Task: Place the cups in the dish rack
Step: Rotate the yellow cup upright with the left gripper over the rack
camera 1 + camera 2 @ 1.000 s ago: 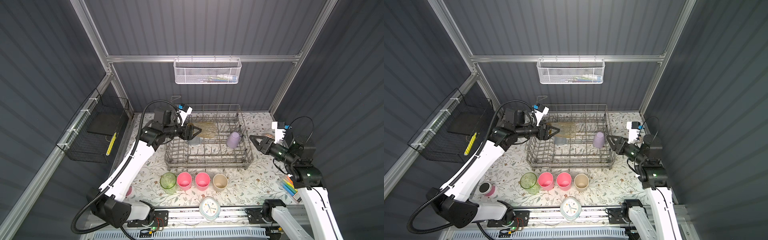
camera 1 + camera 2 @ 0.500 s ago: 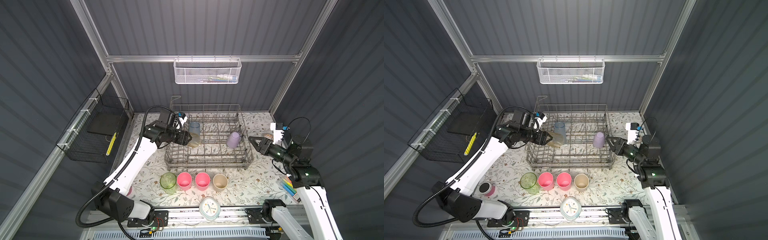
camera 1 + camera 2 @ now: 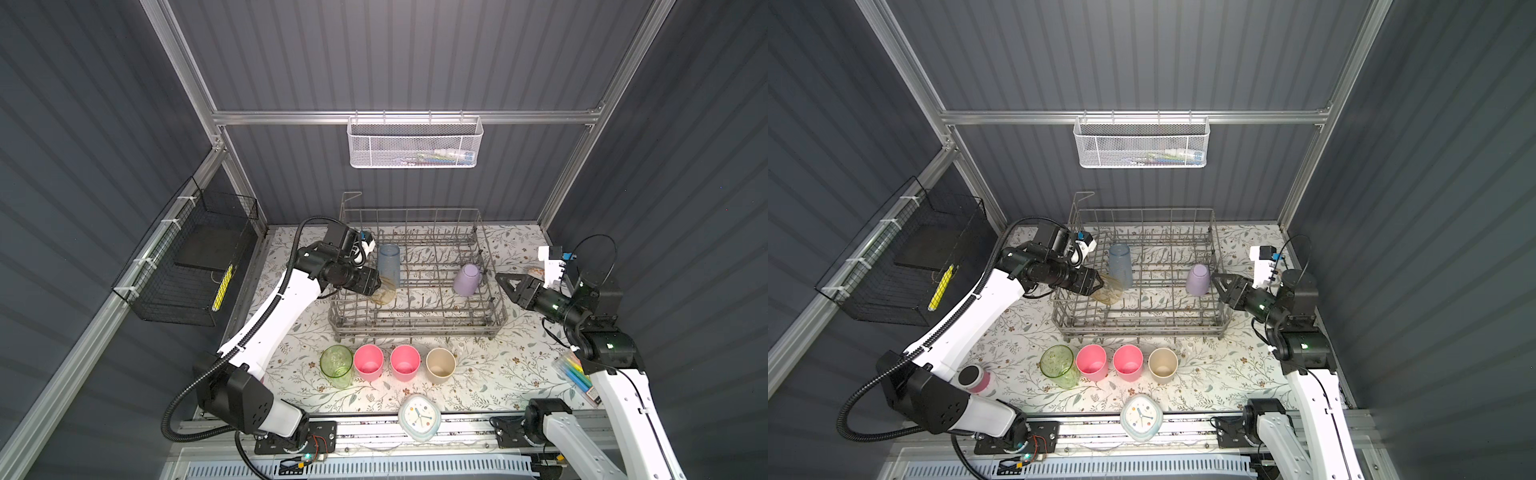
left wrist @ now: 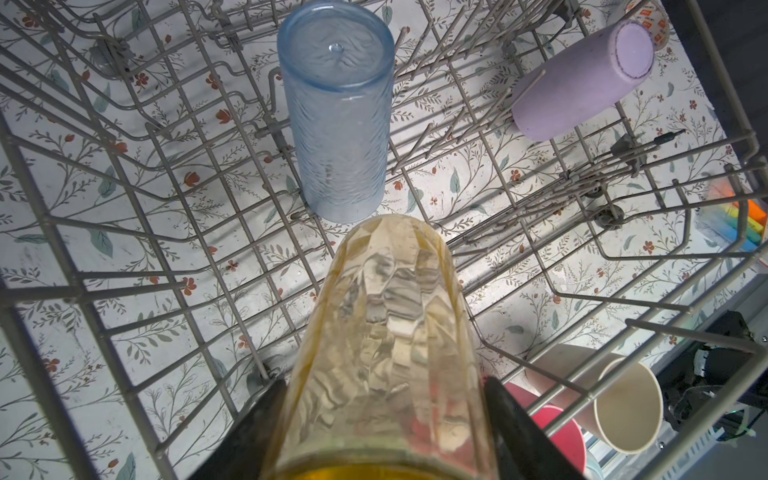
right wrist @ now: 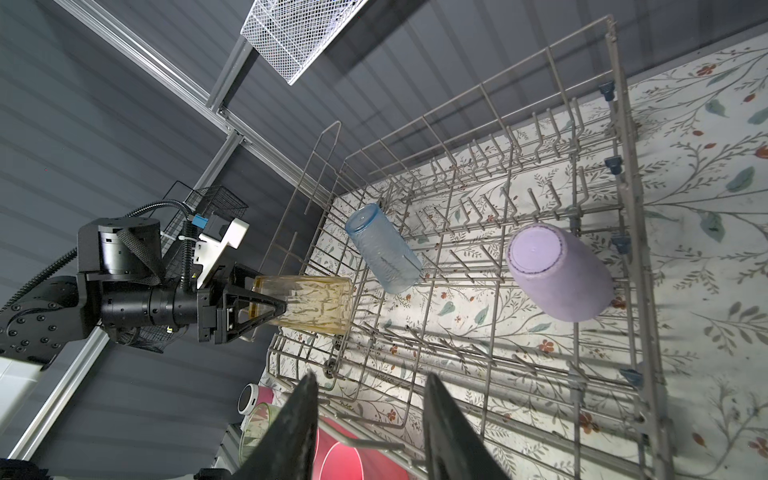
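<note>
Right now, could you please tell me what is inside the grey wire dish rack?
An upside-down translucent blue tumbler, a tilted upside-down lavender tumbler, and a translucent yellow tumbler held sideways by the left end effector. Anything under the opaque lavender tumbler is covered.

Dark grey ribbed walls (image 3: 395, 54) enclose the cell on three sides, framed by aluminium rails (image 3: 291, 117). A white mesh basket (image 3: 415, 143) hangs from the back rail, and a black wire basket (image 3: 187, 266) hangs on the left wall. A floral cloth (image 3: 498, 374) covers the table, brightly lit near the front.
</note>
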{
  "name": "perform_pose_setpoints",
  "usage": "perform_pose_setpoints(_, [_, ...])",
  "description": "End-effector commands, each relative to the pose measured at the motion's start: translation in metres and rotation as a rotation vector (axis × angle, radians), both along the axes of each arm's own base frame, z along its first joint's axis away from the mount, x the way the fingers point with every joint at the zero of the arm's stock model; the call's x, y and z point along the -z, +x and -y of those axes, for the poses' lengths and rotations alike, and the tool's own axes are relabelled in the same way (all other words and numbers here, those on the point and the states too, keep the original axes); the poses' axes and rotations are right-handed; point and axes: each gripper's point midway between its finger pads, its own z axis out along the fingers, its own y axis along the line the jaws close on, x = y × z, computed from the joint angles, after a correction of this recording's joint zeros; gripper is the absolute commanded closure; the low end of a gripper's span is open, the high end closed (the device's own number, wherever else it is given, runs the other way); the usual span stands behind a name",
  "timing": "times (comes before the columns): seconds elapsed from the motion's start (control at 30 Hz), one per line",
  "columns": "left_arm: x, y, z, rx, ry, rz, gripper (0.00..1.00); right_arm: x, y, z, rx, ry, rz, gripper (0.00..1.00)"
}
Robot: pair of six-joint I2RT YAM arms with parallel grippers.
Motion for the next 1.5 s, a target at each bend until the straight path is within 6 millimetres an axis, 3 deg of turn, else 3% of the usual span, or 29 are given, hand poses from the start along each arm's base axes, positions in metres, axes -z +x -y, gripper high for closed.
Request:
perform_pose_setpoints(0.0, [-0.004,0.001,0.008,0.034,-0.036,-0.01,0.69,0.002,0.002,-0.001,-0.007,0.005,0.007,0.57])
perform_pose_setpoints(0.57, [0.021,0.013,0.016,0.018,0.01,-0.062,0.69,0.01,0.006,-0.002,-0.015,0.009,-0.005,0.57])
perform_pose_setpoints(1.47, [0.061,0.026,0.019,0.006,0.243,-0.116,0.71,0.028,0.02,-0.005,-0.04,0.018,-0.04,0.56])
